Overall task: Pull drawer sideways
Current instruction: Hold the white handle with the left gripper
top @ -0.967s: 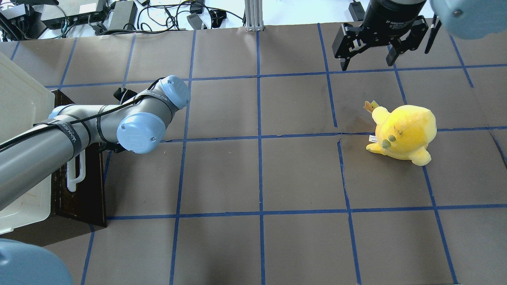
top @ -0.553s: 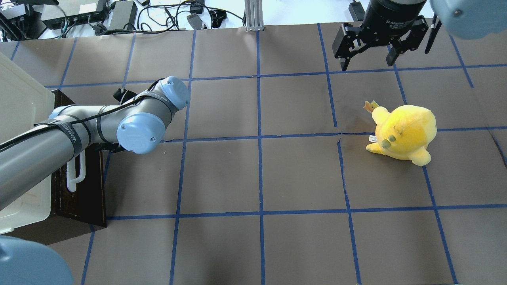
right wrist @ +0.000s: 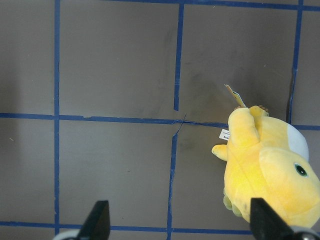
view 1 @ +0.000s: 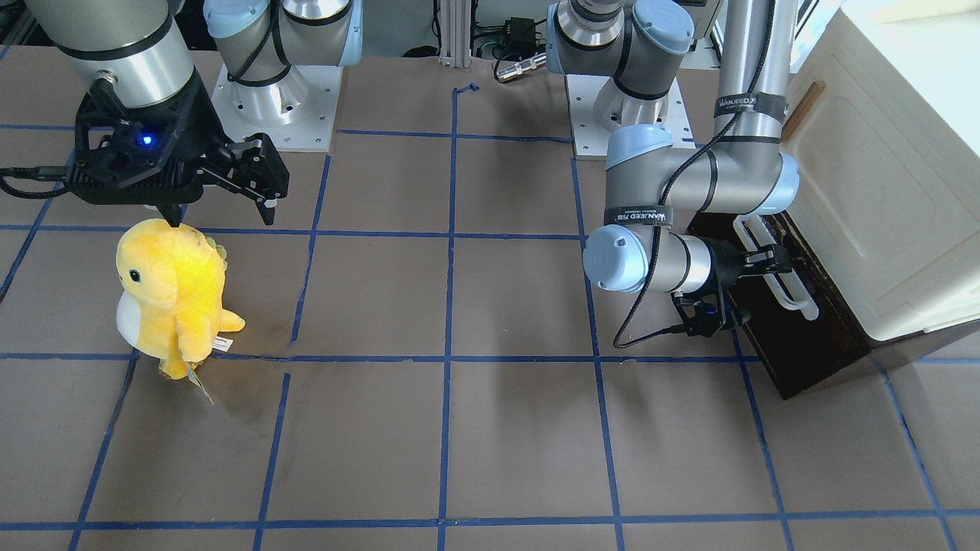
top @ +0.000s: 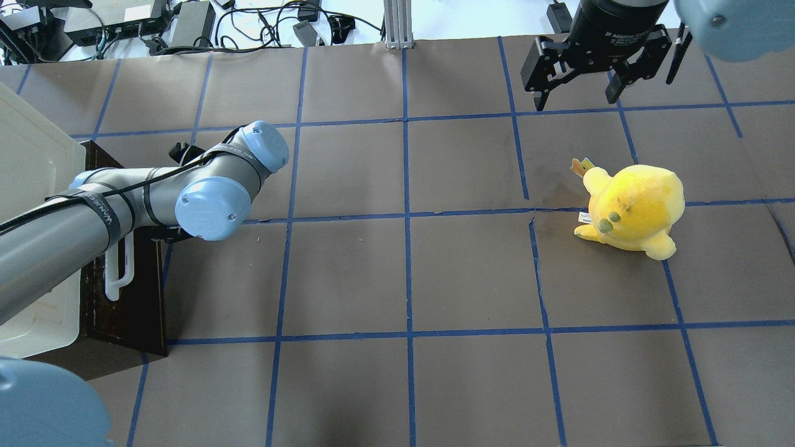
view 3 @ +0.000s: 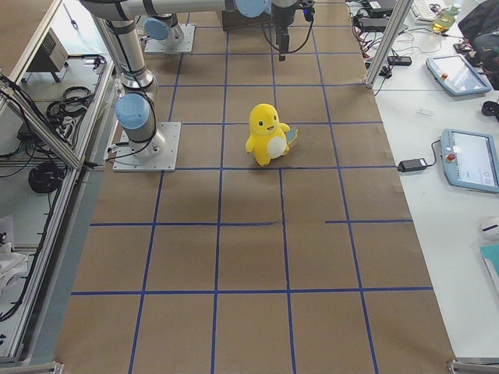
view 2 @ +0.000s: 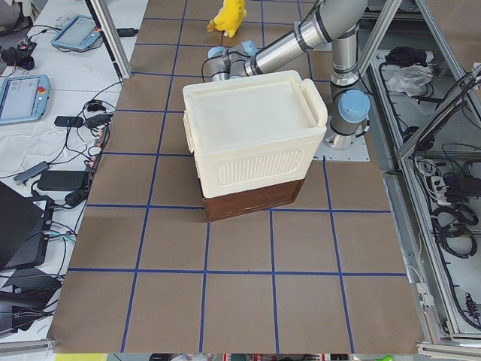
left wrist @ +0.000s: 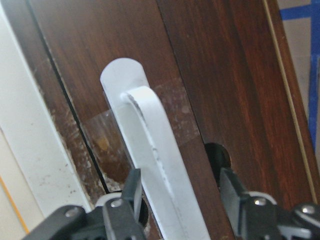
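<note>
Left arm (top: 149, 198) shifted toward drawer (view 1: 773, 344) | jaws straddle handle (left wrist: 155, 150), apart

We see the left claw (left wrist: 180, 190) astride the white bar handle (left wrist: 150, 135), one finger on each side, with the dark drawer front (left wrist: 235, 75) close behind it and the cream cabinet (view 1: 880, 191) crowding just above. Far across the tabletop (top: 404, 273) a yellow plush (top: 633, 208) stands near the spread right claw (top: 576, 102); between plush and drawer we have open room
</note>
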